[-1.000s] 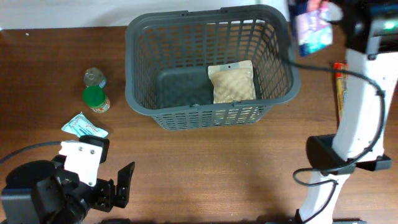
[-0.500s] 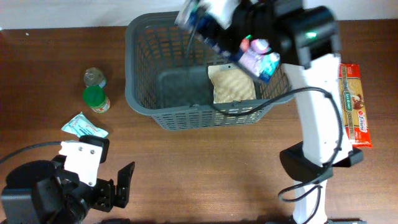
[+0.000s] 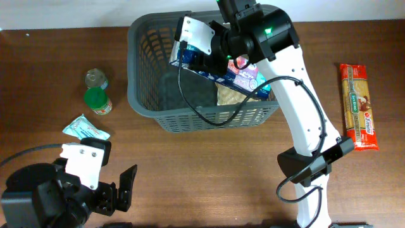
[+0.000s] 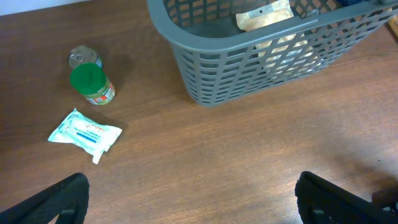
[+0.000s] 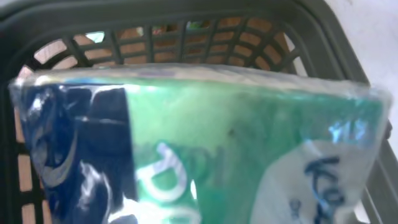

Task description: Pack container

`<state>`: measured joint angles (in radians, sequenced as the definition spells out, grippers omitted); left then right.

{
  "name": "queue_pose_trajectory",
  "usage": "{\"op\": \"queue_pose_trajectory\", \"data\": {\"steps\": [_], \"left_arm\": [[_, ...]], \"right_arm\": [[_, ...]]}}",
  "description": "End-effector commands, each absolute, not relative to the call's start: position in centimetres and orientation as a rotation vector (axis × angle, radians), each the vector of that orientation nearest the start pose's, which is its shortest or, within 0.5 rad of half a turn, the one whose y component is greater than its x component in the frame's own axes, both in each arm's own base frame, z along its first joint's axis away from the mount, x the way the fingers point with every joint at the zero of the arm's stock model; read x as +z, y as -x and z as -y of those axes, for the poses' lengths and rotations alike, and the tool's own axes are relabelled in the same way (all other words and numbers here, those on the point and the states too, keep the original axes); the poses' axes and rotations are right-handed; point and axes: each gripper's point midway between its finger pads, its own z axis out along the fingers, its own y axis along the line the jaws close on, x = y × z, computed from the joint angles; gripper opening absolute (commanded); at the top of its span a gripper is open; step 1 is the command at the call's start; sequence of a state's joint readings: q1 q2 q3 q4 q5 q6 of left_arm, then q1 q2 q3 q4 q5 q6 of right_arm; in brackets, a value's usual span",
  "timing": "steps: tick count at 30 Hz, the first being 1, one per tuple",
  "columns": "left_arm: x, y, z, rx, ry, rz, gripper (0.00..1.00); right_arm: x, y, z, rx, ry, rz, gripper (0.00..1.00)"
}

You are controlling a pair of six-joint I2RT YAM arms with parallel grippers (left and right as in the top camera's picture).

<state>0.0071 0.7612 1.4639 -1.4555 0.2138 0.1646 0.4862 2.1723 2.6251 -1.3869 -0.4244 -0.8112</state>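
Basket (image 3: pixel 190 119) at far centre of bench (image 3: pixel 202 171), long axis left-right.
Open side up, slightly skewed. Right pincer (image 3: pixel 202 54) above it with blue-green packet (image 3: pixel 243 75); grip not discernible. Left pincer (image 4: pixel 199 202) released, jaws wide, near left.

Can (image 3: pixel 96 78) and jar (image 3: pixel 97 101) left of container (image 3: pixel 132 63), pasta packet (image 3: pixel 358 106) right.
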Motion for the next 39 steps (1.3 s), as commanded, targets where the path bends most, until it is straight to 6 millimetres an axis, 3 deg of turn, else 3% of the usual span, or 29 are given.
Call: {"op": "queue_pose_trajectory", "data": {"steps": [1,9,14,19,23,28,32,35,39], "left_arm": [[33.4,-15.4,3.7,-0.174,-0.3,-2.29,0.99],[33.4,-15.4,3.8,-0.175,-0.3,-2.29,0.99],[33.4,-15.4,3.7,-0.174,-0.3,-2.291,0.99],[33.4,-15.4,3.8,-0.175,-0.3,-2.29,0.99],[33.4,-15.4,3.7,-0.174,-0.3,-2.29,0.99],[33.4,-15.4,3.7,-0.174,-0.3,-2.29,0.99],[33.4,-15.4,3.7,-0.174,-0.3,-2.29,0.99],[33.4,-15.4,3.7,-0.174,-0.3,-2.29,0.99],[33.4,-15.4,3.8,-0.175,-0.3,-2.29,0.99]], "right_arm": [[32.0,-40.1,-30.0,0.384,1.623,-1.772,0.97],[35.4,-39.1,-28.4,0.347,1.577,-1.725,0.99],[38.7,-38.9,-25.0,0.289,1.493,-1.713,0.99],[42.5,-40.0,-17.6,0.171,1.29,-1.759,0.99],[43.4,-42.9,-8.9,0.067,0.994,-1.908,0.99],[41.9,-45.5,2.3,0.003,0.602,-2.088,0.99],[37.8,-46.8,11.6,-0.052,0.327,-2.238,0.99],[33.7,-47.4,16.0,-0.033,0.211,-2.335,0.99],[27.6,-48.2,20.3,-0.032,0.064,-2.462,0.99]]}}
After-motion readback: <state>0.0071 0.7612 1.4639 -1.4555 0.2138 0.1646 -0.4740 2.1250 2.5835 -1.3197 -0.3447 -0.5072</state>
